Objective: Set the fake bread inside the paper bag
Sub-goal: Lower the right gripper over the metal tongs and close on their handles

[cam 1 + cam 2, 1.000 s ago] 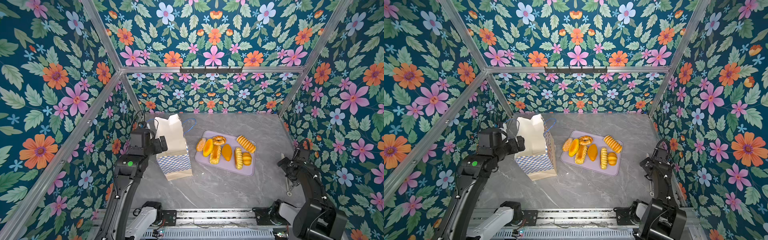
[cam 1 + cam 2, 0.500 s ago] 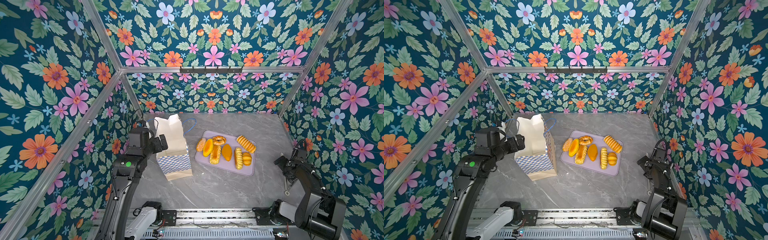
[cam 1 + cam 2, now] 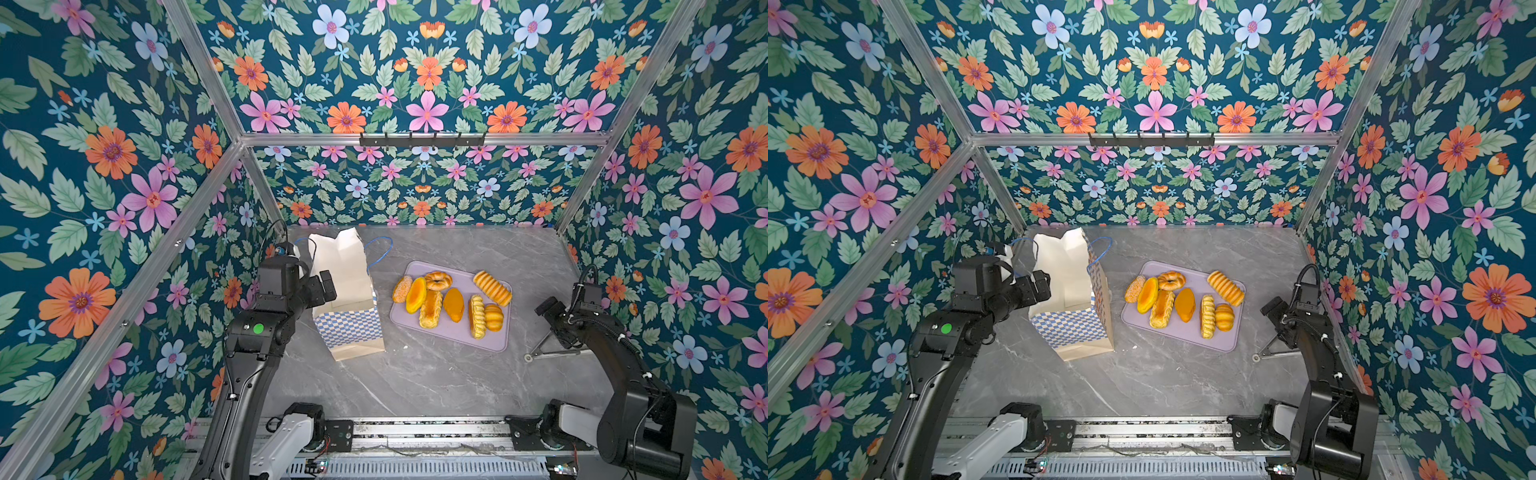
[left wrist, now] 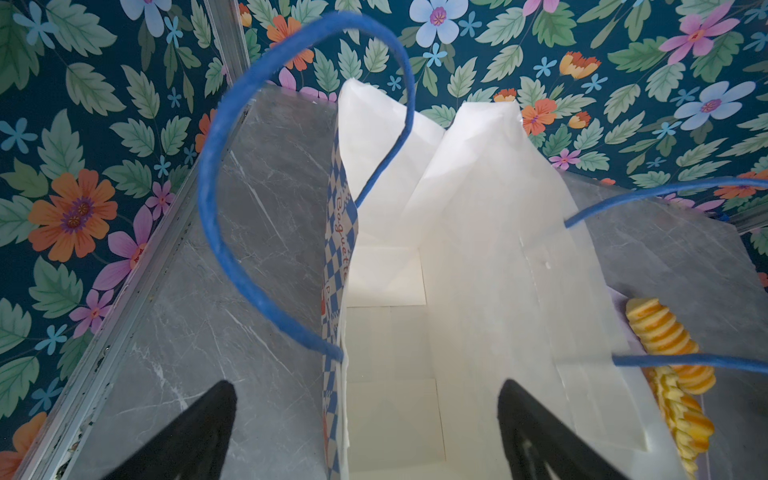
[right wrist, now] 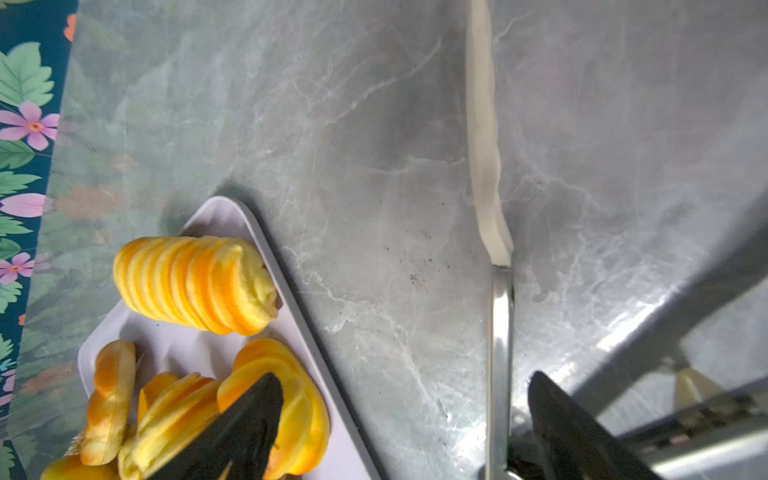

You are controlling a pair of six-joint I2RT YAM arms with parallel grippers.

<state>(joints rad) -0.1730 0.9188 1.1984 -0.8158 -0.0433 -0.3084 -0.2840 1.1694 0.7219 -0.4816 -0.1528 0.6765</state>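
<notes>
The left gripper [image 4: 365,395] stands wide astride a wall of the tall cream, blue-checkered paper bag [image 3: 349,328], whose inside shows empty. Just right of the bag, all eight glossy golden toy breads [image 3: 430,309] lie on a flat lilac tray [image 3: 496,336]; none is packed yet. Farther right, the right gripper [image 5: 403,378] gapes above metal tongs [image 5: 500,332].

We see a grey marble-look bench [image 3: 436,386]. Directly on it: paper bag [image 3: 349,328] upright, left side; lilac tray [image 3: 453,334] approx. centre-right, near the bag; metal tongs [image 5: 500,332] w/ pale tips, right of tray, not touching.
</notes>
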